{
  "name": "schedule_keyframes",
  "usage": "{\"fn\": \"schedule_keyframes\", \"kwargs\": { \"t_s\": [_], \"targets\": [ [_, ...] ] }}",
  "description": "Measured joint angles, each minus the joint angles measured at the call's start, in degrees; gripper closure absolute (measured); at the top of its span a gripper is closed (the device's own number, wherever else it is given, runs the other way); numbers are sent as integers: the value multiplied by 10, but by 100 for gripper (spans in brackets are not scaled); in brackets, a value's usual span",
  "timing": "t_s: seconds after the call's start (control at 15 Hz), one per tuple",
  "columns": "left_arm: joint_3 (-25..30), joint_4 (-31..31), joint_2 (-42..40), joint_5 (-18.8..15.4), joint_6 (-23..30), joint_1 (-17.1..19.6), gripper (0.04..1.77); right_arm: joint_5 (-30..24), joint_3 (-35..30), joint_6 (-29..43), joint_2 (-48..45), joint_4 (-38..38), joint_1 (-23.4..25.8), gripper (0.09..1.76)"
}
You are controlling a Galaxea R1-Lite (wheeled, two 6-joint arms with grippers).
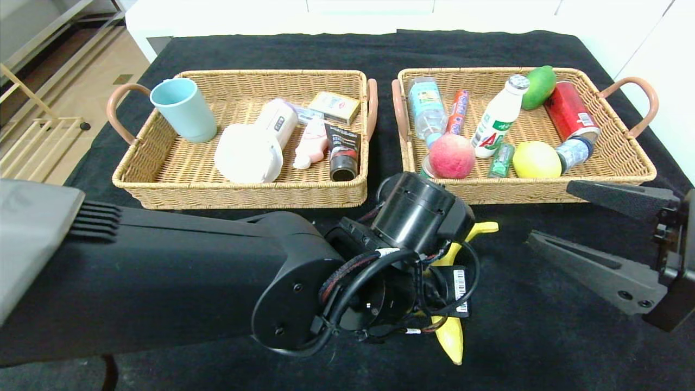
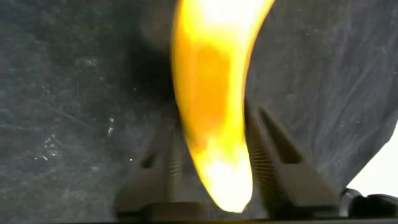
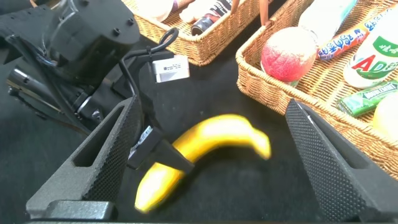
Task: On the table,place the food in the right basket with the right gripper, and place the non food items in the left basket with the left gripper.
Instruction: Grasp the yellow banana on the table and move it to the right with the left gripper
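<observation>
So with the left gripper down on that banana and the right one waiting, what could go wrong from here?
1. The left gripper straddles the banana, which is food meant for the right gripper; it could end up in the left basket.
2. The right gripper, open, sits close beside the left wrist; reaching in now risks a collision.
3. The left gripper's loose cables overhang the banana and could snag.

White cabinets [image 1: 380, 11] behind, tan wooden floor [image 1: 92, 76] and a pale rack [image 1: 32, 146] left.
</observation>
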State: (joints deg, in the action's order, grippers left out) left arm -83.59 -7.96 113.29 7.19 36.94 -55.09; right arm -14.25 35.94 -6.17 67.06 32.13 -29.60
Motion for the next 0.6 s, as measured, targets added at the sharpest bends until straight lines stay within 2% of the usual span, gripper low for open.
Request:
{"fn": "schedule_keyframes", "kwargs": {
  "t_s": [0.27,0.6],
  "targets": [
    [0,0,1,2,-5,-4,63,0,-2,0,1,-1,-5,14],
    [8,-10,-20,20,-17,-9,38,0,-2,0,2,-1,-6,14]
  ]
}}
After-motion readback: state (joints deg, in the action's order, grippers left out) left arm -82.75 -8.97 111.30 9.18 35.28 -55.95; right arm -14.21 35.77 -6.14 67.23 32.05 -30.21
